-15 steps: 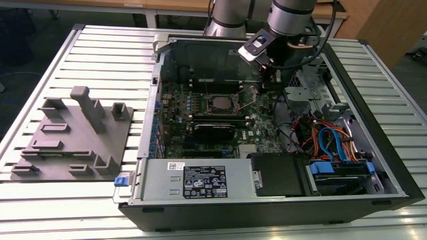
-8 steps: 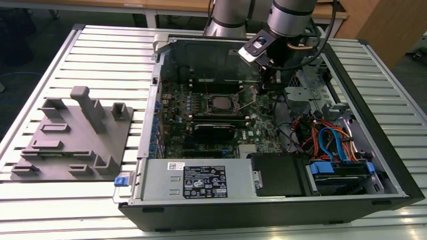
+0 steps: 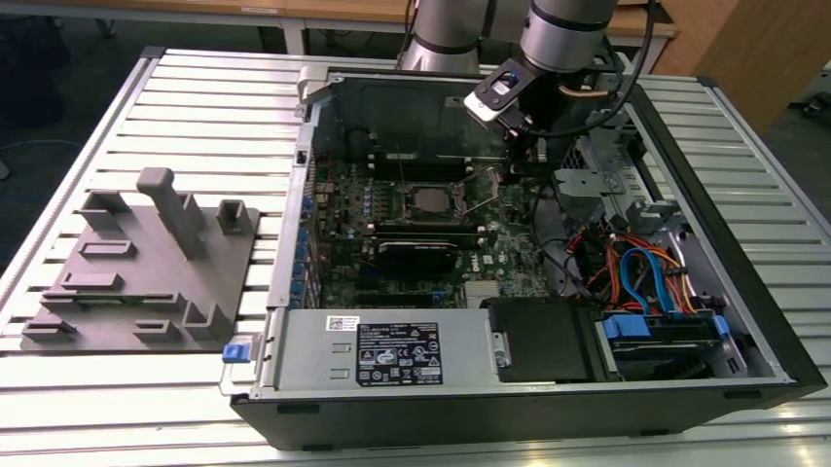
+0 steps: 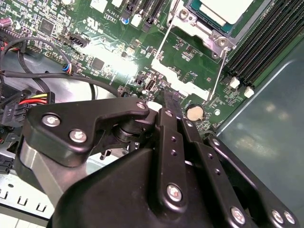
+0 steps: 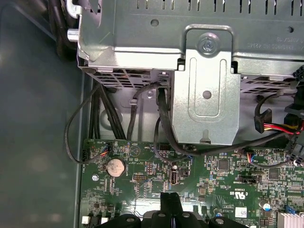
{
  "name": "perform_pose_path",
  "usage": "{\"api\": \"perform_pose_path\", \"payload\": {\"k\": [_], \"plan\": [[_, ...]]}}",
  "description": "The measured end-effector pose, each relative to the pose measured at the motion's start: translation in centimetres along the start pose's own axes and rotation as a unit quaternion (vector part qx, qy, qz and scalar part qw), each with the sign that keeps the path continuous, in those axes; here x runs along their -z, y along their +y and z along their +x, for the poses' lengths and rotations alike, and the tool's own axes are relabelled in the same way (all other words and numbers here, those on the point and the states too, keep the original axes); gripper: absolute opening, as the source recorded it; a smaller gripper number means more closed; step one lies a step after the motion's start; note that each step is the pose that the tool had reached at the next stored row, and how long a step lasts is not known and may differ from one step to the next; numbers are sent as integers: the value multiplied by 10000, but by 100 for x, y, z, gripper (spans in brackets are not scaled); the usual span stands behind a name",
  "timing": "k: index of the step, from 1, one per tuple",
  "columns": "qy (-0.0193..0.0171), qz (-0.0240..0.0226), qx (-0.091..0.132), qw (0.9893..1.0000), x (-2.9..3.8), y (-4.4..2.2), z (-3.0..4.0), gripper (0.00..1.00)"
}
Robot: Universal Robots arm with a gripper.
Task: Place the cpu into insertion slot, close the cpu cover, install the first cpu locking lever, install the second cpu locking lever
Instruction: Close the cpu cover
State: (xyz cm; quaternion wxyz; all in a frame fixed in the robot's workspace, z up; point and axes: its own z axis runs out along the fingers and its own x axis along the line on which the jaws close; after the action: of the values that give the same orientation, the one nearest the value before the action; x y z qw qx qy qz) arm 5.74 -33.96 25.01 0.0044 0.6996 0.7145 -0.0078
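The cpu shows its silvery-grey top inside the insertion slot, set in the green board of the open computer case. A silvery frame, the cpu cover, stands open, swung away from the chip toward my gripper. Its two thin sides run out from the socket's corners over the board. My gripper hangs above the board, to the exterior view's right of the socket. Its black fingers are pressed together with nothing between them, near a coin battery.
A metal drive cage with black cables stands close beside the gripper. Memory slots flank the socket. A power supply and blue cables fill the case's near side. A grey fixture plate sits at the exterior view's left.
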Motion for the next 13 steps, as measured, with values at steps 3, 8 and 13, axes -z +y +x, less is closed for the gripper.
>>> {"api": "perform_pose_path", "payload": {"k": [3,8,13], "plan": [[1,0,0,10000,-1,1,0,10],[0,0,0,10000,-8,11,0,10],[19,0,0,10000,-53,27,3,10]]}}
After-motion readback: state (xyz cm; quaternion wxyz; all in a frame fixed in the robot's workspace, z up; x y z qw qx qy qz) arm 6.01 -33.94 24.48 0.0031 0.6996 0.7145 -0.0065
